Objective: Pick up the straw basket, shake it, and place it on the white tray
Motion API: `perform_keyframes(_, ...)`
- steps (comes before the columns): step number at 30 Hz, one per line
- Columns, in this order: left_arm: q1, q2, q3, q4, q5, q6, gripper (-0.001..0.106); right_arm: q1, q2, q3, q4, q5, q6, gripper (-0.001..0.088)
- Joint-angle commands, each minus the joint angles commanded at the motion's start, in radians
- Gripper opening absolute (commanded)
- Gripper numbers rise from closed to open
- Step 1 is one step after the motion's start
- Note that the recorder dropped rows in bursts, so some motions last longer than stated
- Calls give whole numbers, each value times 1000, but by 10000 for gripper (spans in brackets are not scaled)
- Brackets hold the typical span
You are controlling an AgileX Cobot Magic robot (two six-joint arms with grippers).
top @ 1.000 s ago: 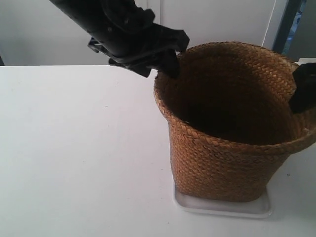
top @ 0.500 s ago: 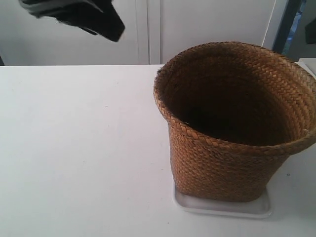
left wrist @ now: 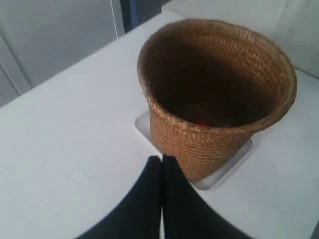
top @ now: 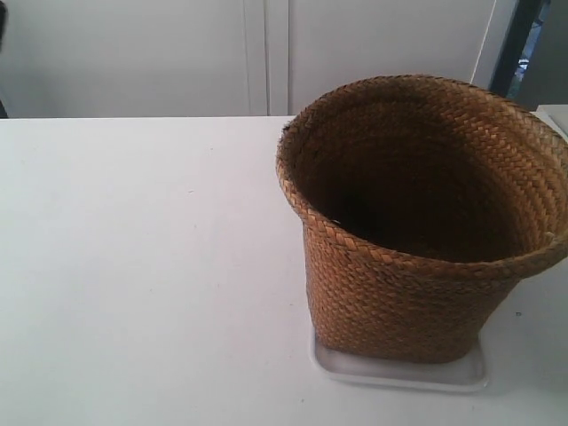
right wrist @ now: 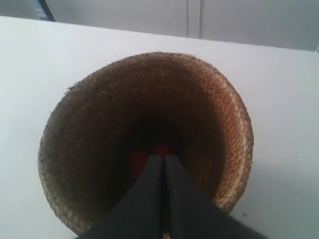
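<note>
Straw basket (top: 399, 302) stays on the white tray (top: 401, 374); left gripper (left wrist: 161, 159) and right gripper (right wrist: 163, 158), now withdrawn, are clenched empty.

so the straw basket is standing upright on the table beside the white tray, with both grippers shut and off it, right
Not beside it: the straw basket stands upright on the white tray, whose rim shows under the basket's base in the exterior view. The rest holds: the left gripper and the right gripper are both shut and off the basket.
</note>
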Motion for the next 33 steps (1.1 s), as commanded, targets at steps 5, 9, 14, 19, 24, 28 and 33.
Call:
perform_keyframes(5, 0, -59, 7, -2, 31, 4, 0, 0, 0, 0, 0, -4, 0, 0)
perform_keyframes(9, 0, -76, 7, -2, 30, 4, 0, 0, 0, 0, 0, -6, 0, 0)
perform_keyframes(14, 0, -78, 7, -2, 30, 4, 0, 0, 0, 0, 0, -6, 0, 0)
perform_keyframes(19, 0, -78, 7, -2, 30, 4, 0, 0, 0, 0, 0, -6, 0, 0)
perform_keyframes(24, 0, -78, 7, -2, 30, 4, 0, 0, 0, 0, 0, -6, 11, 0)
perform_keyframes(28, 14, -77, 11, 5, -10, 10, 0, 0, 0, 0, 0, -6, 11, 0)
perform_keyframes(33, 107, -80, 89, 0, -128, 63, 0, 0, 0, 0, 0, -6, 11, 0)
